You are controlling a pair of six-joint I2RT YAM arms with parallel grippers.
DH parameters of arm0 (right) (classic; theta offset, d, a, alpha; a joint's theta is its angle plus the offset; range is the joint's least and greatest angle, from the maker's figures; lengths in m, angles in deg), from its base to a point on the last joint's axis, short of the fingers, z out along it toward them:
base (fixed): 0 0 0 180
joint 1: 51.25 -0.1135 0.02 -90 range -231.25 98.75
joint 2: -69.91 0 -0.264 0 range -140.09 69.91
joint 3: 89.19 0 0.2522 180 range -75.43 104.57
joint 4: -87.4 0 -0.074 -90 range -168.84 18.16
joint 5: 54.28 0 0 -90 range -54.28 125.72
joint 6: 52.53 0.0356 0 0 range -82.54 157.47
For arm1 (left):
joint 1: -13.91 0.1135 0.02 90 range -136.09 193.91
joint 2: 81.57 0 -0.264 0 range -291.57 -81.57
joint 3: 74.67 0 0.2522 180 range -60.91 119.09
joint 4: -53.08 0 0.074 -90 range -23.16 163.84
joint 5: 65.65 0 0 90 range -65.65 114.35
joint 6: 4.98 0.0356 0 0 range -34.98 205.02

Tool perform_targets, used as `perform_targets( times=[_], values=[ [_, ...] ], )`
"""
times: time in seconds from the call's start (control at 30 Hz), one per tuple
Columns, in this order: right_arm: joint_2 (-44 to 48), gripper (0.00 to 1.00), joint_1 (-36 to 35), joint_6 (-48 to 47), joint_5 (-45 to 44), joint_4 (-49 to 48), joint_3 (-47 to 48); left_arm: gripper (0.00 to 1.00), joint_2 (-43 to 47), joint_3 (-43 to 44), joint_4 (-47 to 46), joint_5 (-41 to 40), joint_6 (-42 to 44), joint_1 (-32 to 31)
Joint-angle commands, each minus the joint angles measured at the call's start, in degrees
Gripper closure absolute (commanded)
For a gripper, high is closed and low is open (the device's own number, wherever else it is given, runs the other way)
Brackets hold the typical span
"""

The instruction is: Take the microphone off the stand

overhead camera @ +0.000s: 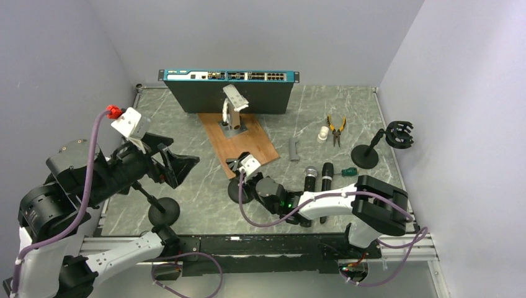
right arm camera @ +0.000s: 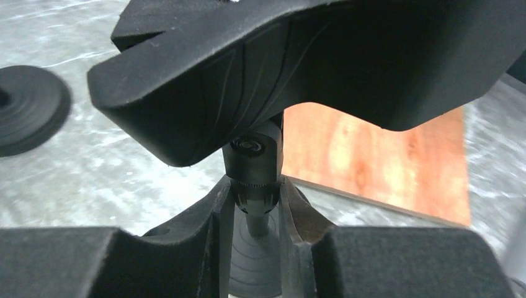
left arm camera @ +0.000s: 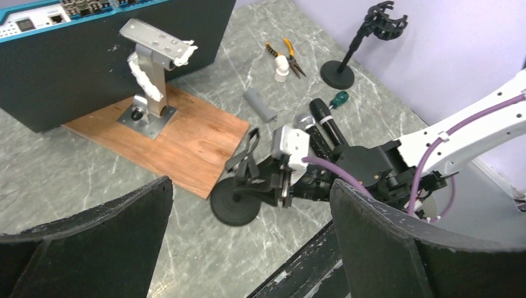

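— What closes the space in?

— Three plain, matte walls in pale lavender-grey: the left wall (overhead camera: 56, 56) runs down the left of the frame, the back wall (overhead camera: 248, 31) fills the top, and the right wall (overhead camera: 459, 93) slopes down the right side.

— And underneath?

— A table (overhead camera: 205, 186) with a grey-green, marble-like top crossed by thin white veins. It reaches all three walls, and a pale metal edge trims its far side. A dark rail (overhead camera: 248, 245) runs along its near edge, low in the frame.

— How is the light?

— Soft and even, with only faint shadows on the table.
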Motion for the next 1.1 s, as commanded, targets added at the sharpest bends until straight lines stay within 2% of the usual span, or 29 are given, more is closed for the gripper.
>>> perform_targets(
  times=[0.0,0.23,0.43,0.47,0.57,0.7,0.8,0.93,1.07],
  values=[
    [5.85,0.99,1.57,0.00,-13.01,5.93,-1.60,0.01,0.04,2.61,2.61,-5.17,1.14,-0.04],
    [12.79,0.92,5.86,5.42,-13.04,10.70,-7.40,0.00,4.12,5.35,-1.99,-10.52,1.95,-0.05],
    [14.42,0.78,6.27,4.45,-15.75,12.48,-7.21,0.01,3.02,8.42,3.19,-14.19,1.16,-0.10],
    [14.58,0.70,6.30,4.77,-16.37,13.46,-6.78,0.00,2.78,8.65,4.17,-14.29,0.76,-0.07],
    [15.67,0.34,6.23,6.71,-16.18,15.10,-6.37,0.00,4.18,6.61,3.98,-12.82,-0.13,-0.08],
    [19.35,0.06,5.43,9.17,-14.62,19.43,-5.04,0.00,6.77,3.27,1.60,-11.84,-1.19,-0.04],
    [23.66,0.00,5.09,10.10,-13.49,24.53,-3.90,0.01,7.91,1.73,0.42,-11.77,-1.20,-0.07],
    [31.28,0.00,4.77,11.45,-10.85,31.79,-3.00,0.00,8.24,1.03,0.03,-11.26,-1.21,-0.04],
    [38.72,0.00,4.64,9.79,-3.20,34.39,-3.43,0.01,8.18,1.22,0.51,-11.25,-1.00,-0.06]
  ],
)
